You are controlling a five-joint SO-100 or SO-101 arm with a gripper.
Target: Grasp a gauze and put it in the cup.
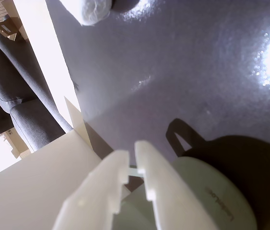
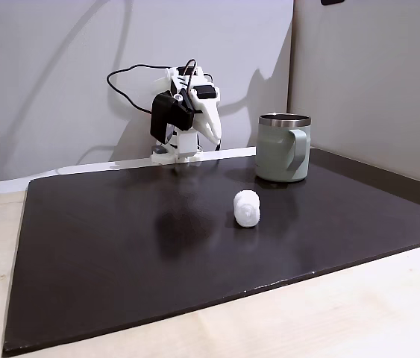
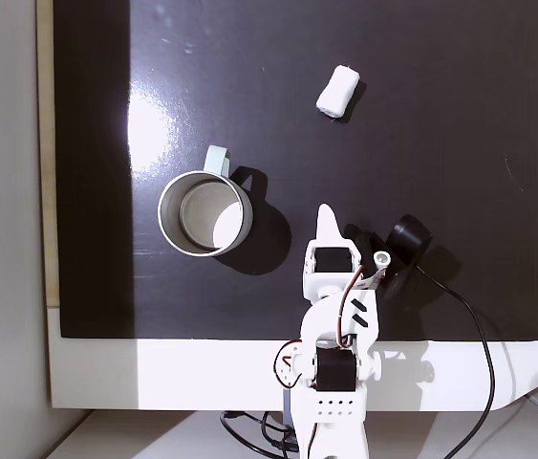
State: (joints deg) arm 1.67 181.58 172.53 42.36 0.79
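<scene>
White gauze (image 3: 337,92) lies on our dark tabletop (image 3: 460,115), well apart from the cup (image 3: 202,213). We log 1 gripper (image 3: 325,215), fingers nearly pressed together, holding nothing.

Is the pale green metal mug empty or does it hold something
Empty: the top-down fixed view shows the pale green metal mug's bare interior; the small white gauze roll lies outside.

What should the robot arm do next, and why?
Probably reach forward toward the small white gauze roll. It lies alone on the dark mat, away from the pale green metal mug, which looks empty. The white gripper is folded back near the base, holding nothing.
</scene>
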